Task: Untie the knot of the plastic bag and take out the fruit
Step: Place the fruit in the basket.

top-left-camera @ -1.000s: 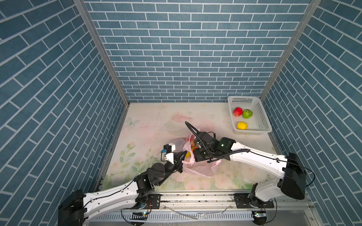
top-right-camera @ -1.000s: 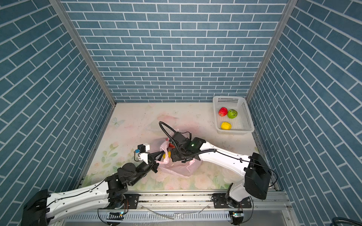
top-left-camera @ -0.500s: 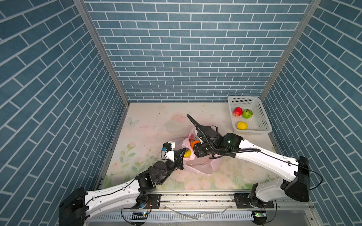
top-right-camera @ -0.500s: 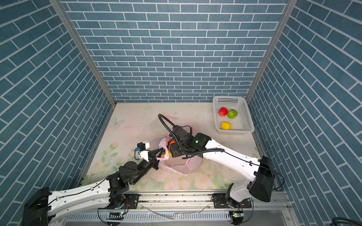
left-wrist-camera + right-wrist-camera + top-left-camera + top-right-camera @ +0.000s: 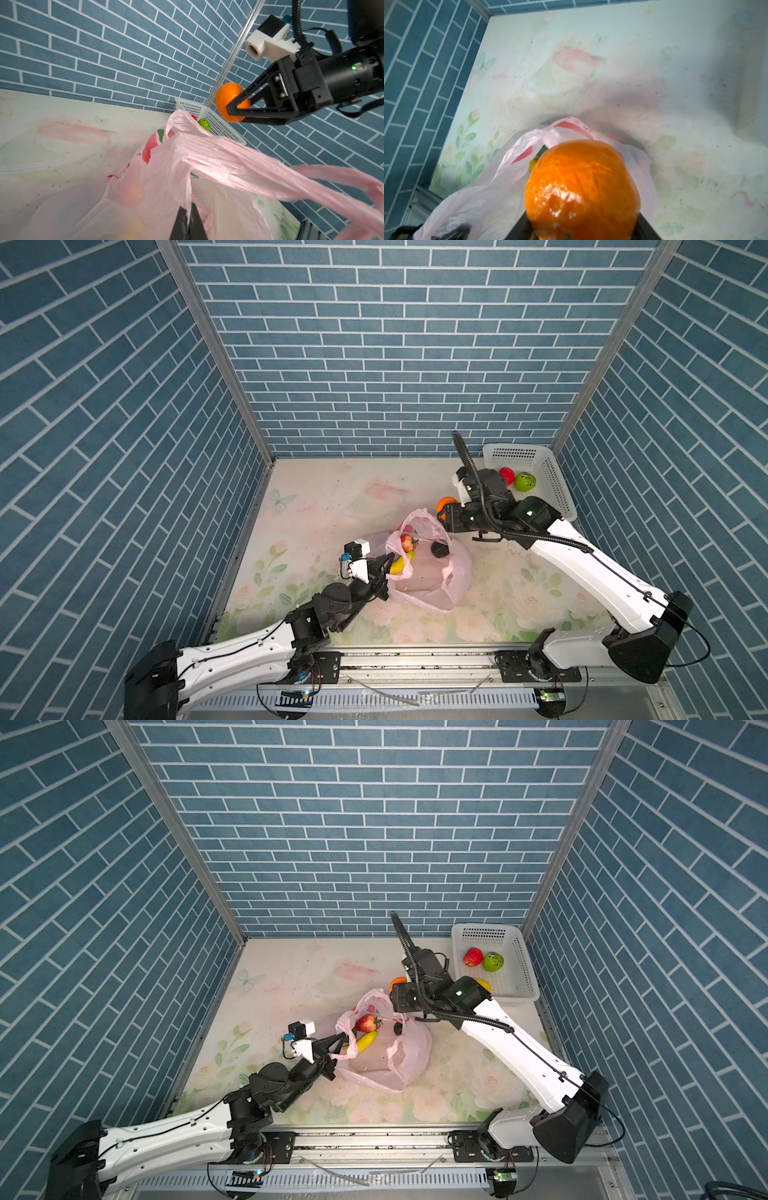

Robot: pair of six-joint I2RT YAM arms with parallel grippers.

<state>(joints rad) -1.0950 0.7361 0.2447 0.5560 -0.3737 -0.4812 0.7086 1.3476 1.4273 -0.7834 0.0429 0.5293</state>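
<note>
The pale pink plastic bag lies mid-table with its mouth gaping; the knot is out of view. My left gripper is shut on the bag's left rim film. Inside the bag lie a strawberry, a banana and a dark brown fruit. My right gripper is shut on an orange fruit, held in the air above and behind the bag's far edge.
A white perforated basket stands at the back right corner, holding a red fruit, a green fruit and a yellow one. Blue brick walls close in three sides. The right arm reaches over the table's right half.
My right gripper has lifted the orange out of the bag and carried it back and right, toward the basket. The left gripper has kept its hold on the bag's rim.
</note>
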